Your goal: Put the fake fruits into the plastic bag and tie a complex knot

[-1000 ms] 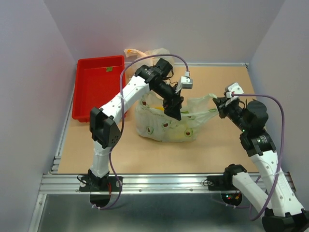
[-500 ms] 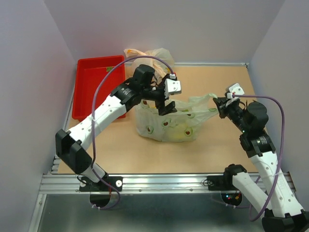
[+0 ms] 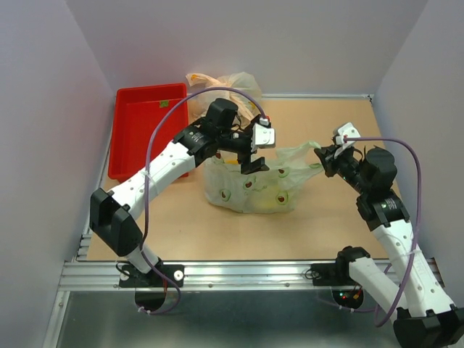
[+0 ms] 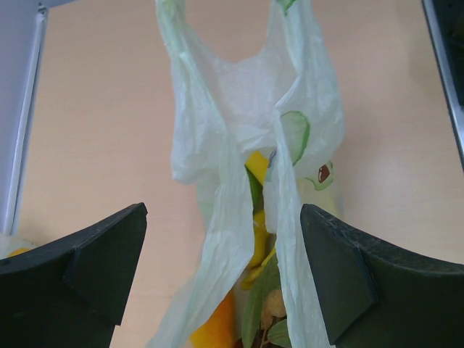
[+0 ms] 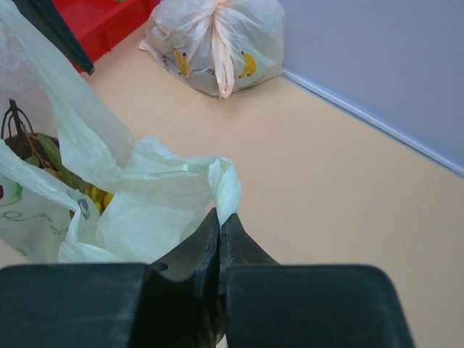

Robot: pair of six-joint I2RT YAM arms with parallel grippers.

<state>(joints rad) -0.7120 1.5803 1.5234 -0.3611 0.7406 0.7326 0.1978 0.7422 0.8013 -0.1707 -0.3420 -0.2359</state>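
1. While the plastic bag [image 3: 250,185] slumps in the middle of the tan surface [image 3: 319,217], we see the fake fruits inside it. A yellow banana [image 4: 255,235], an orange-yellow piece [image 4: 216,332] and brown berries [image 4: 273,304] show through its mouth in the left wrist view.
2. Our left jaws stand wide apart just above that mouth, holding nothing, and the bag's two handle loops run up between them.
3. Our right jaws are pressed together on a pale-green handle end [image 5: 226,181] at the bag's right side, which is drawn out sideways above the surface.
4. We see the handles untied.
5. Behind the bag, an orange-peach knotted bag [image 5: 217,43] rests by the back wall, just beside the red tray [image 3: 145,130] at the far left.
6. Our left arm [image 3: 167,163] reaches across the tray's near corner, and from above its wrist hides part of both bags.
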